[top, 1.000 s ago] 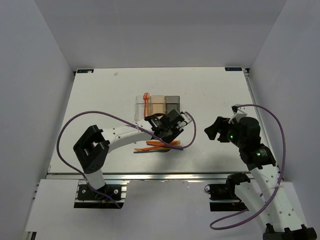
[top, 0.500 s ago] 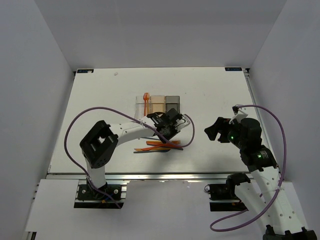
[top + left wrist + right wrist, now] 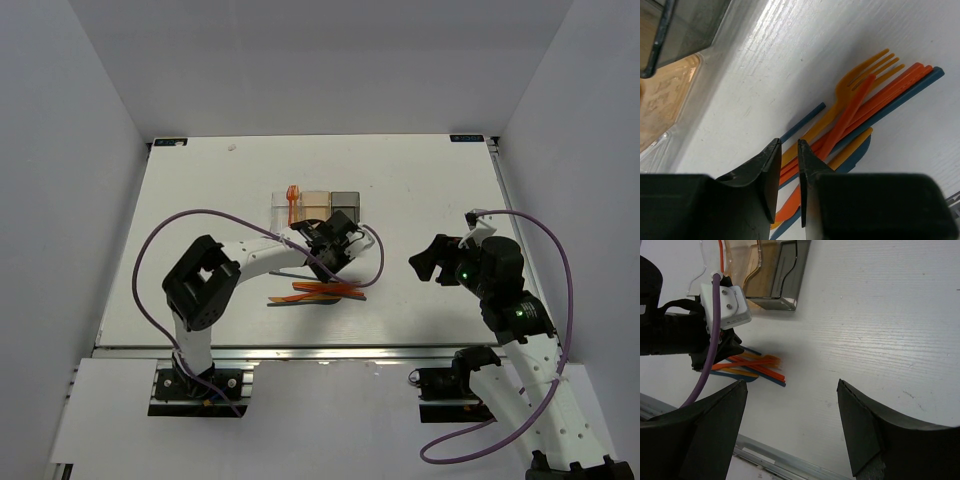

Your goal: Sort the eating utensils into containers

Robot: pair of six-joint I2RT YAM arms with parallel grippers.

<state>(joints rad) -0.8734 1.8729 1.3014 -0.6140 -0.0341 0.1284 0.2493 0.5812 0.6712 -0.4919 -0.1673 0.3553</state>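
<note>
While left claw (image 3: 788,145) sits nearly closed over heap of thin orange and grey-blue plastic utensils (image 3: 860,110), right claw (image 3: 791,385) hangs wide open, well right of heap.

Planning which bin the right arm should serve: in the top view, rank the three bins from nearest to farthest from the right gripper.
1. Dark grey bin, right end of the row, nearest the right gripper.
2. Tan bin, middle of the row.
3. Clear bin, left end, farthest.
</note>
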